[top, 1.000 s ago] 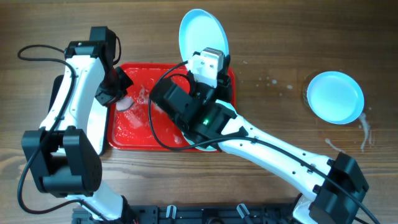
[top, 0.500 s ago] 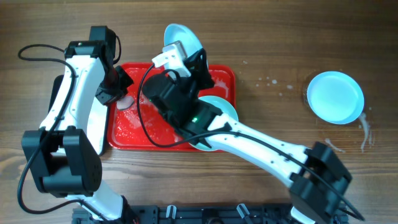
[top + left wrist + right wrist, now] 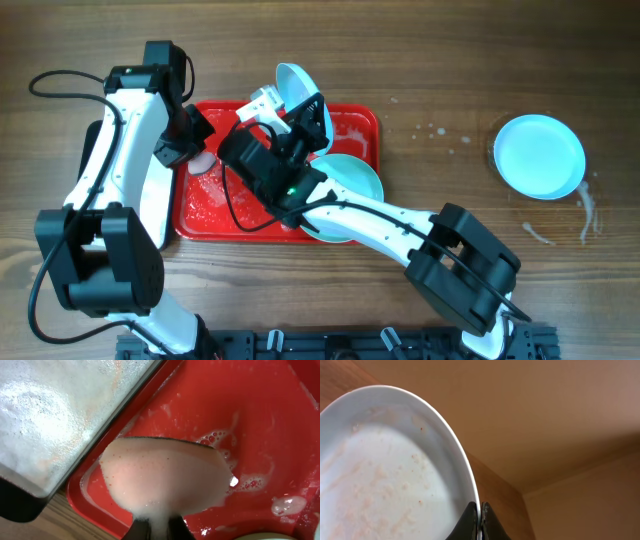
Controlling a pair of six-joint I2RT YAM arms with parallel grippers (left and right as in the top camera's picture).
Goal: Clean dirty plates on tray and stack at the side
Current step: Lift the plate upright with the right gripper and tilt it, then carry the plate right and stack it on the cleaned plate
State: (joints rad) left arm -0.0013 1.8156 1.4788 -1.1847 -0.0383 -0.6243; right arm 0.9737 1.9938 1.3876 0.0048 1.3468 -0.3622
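The red tray point(image 3: 215, 210) lies left of centre, wet with foam. My right gripper point(image 3: 303, 103) is shut on the rim of a pale blue plate point(image 3: 292, 80) and holds it tilted on edge over the tray's far side. In the right wrist view this plate point(image 3: 390, 470) shows orange-brown smears, and the fingers point(image 3: 480, 521) pinch its rim. A second plate point(image 3: 358, 178) lies at the tray's right end, partly under my right arm. A third plate point(image 3: 540, 155) sits on the table at the far right. My left gripper point(image 3: 196, 150) is shut on a foamy pale sponge point(image 3: 165, 480) over the tray's left end point(image 3: 240, 420).
A silvery, black-rimmed metal tray point(image 3: 50, 410), covered in foam, sits just left of the red tray. Water drops and smears point(image 3: 440, 132) mark the wood between the tray and the far-right plate. A black cable point(image 3: 60, 80) loops at the far left.
My right arm has swung the held plate left and lower, from beyond the tray's far edge to over its far side, turning it more on edge. The left arm has not moved.
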